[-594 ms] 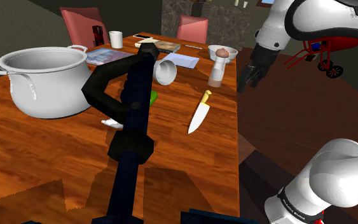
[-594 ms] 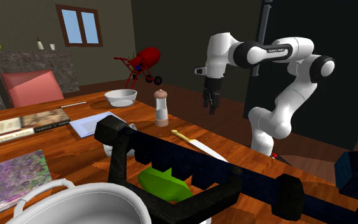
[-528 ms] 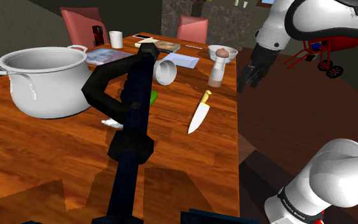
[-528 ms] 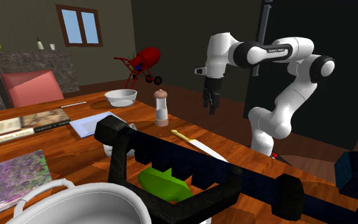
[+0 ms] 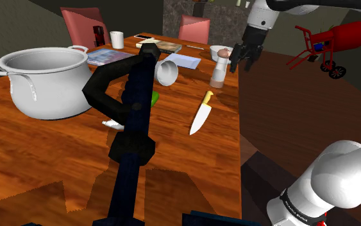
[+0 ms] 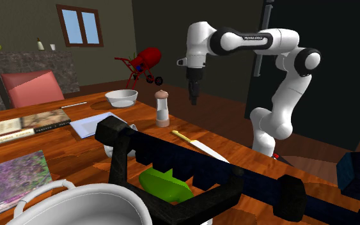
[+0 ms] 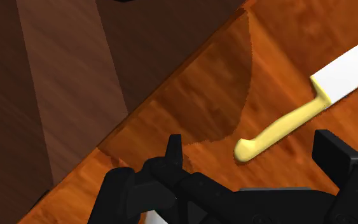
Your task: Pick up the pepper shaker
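Note:
The pepper shaker (image 5: 218, 69) is a pale upright bottle with a brown rounded top, standing near the table's edge; it also appears in the second exterior view (image 6: 162, 107). My black gripper (image 5: 242, 61) hangs just to the shoulder view's right of it, at about the height of its top and apart from it. The second exterior view puts the gripper (image 6: 194, 97) a short way to the shaker's right. In the wrist view the gripper (image 7: 254, 156) is open, fingers (image 7: 173, 153) wide apart with nothing between them, above the wooden table's edge and a yellow knife handle (image 7: 279, 130).
A yellow-handled knife (image 5: 201, 114) lies on the table (image 5: 192, 167) nearer the stand than the shaker. A white bowl (image 5: 226, 51) sits just behind the shaker, a tipped white cup (image 5: 166, 72) to its left. A big white pot (image 5: 44, 77) and a black frame (image 5: 134, 109) fill the left.
The arm has swung from beyond the table's side edge towards the shaker, to the shoulder view's left and farther back. The gripper now hangs close beside the shaker. Nothing on the table moved.

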`<state>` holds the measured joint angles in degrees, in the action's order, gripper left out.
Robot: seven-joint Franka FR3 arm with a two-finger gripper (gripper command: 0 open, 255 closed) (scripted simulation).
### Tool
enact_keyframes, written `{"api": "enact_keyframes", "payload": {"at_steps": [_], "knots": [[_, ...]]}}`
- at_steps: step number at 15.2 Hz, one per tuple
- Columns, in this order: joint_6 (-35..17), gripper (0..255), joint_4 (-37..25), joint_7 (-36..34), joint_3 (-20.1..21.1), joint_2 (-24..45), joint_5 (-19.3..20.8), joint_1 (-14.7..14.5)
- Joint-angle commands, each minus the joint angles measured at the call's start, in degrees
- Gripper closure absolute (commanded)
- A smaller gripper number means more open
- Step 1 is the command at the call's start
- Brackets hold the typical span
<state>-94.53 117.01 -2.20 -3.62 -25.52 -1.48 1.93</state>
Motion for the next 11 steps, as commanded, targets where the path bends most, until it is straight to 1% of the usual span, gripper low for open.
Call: {"api": "enact_keyframes", "payload": {"at_steps": [1,7,11], "knots": [[1.6,0,-5.4,0.2,-1.1,4.4,-0.5,0.4],[8.6,0,-25.3,0.8,-4.3,19.2,-3.3,1.9],[15.4,0,-42.3,1.2,-6.5,30.9,-6.4,3.9]]}}
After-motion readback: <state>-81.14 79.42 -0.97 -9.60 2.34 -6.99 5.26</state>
